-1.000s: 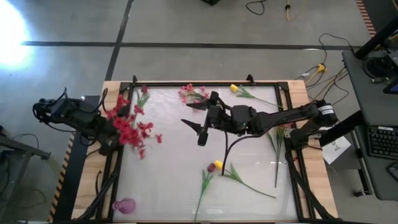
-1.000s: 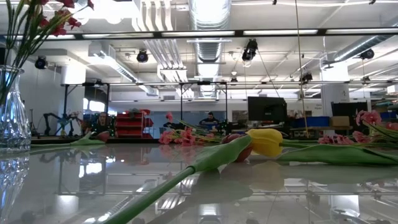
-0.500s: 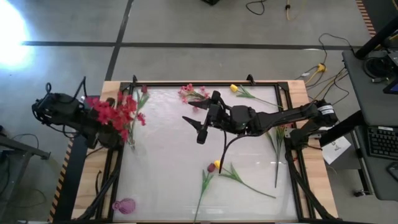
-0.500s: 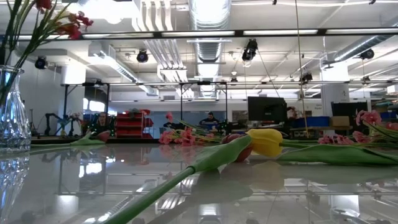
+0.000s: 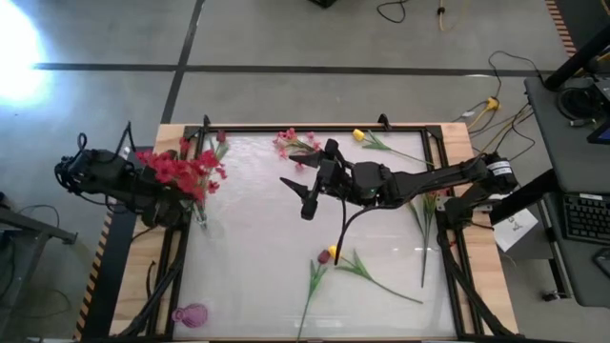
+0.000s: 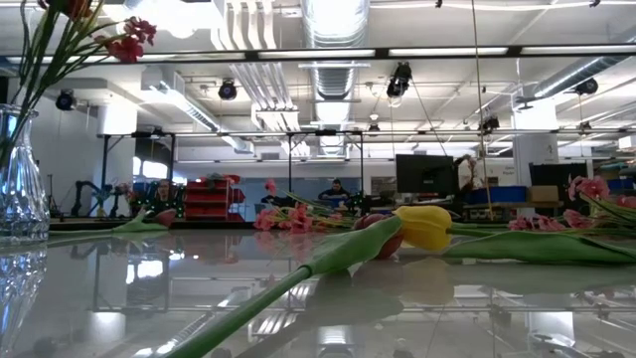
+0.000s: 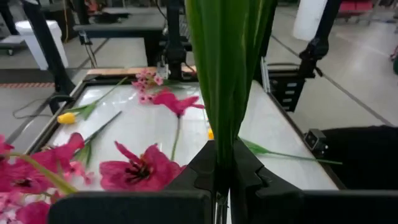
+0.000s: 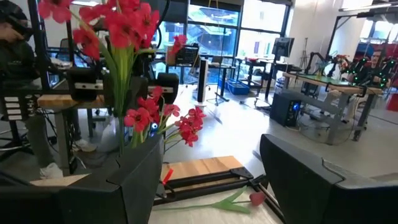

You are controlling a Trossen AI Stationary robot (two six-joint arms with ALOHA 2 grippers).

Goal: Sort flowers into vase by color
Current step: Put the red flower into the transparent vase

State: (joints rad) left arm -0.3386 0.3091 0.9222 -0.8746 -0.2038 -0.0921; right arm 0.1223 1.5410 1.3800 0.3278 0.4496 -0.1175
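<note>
My left gripper (image 5: 179, 204) is at the table's left edge, shut on the red flower spray (image 5: 179, 170). The spray's green stems fill the left wrist view (image 7: 227, 68), and its stems reach down into the glass vase (image 6: 18, 174). My right gripper (image 5: 303, 196) hangs open and empty over the middle of the table, and the spray shows ahead of it (image 8: 127, 37). A pink cluster (image 5: 295, 143) and a yellow tulip (image 5: 359, 135) lie at the far edge. A yellow tulip and a dark red bud (image 5: 329, 253) lie nearer. My left gripper pinches the red spray's bundled green stems and leaves (image 7: 225, 140) between its two fingers, below the blossoms. The fingers come from the table's left side and lie across the stems. The spray stands nearly upright, with its lower stems in the vase (image 5: 201, 221).
Long green stems (image 5: 424, 229) lie at the table's right edge and another (image 5: 311, 286) near the front. A small pink vase (image 5: 191, 314) stands at the near left corner. A red bud (image 5: 221, 138) lies at the far left. A black frame (image 5: 315, 129) rims the table.
My left gripper has gone toward the table's left edge, still shut on the red spray. The blossoms, which were spread over the table beside the vase, have swung out to the left edge and bunched up, with the stems staying in the vase.
</note>
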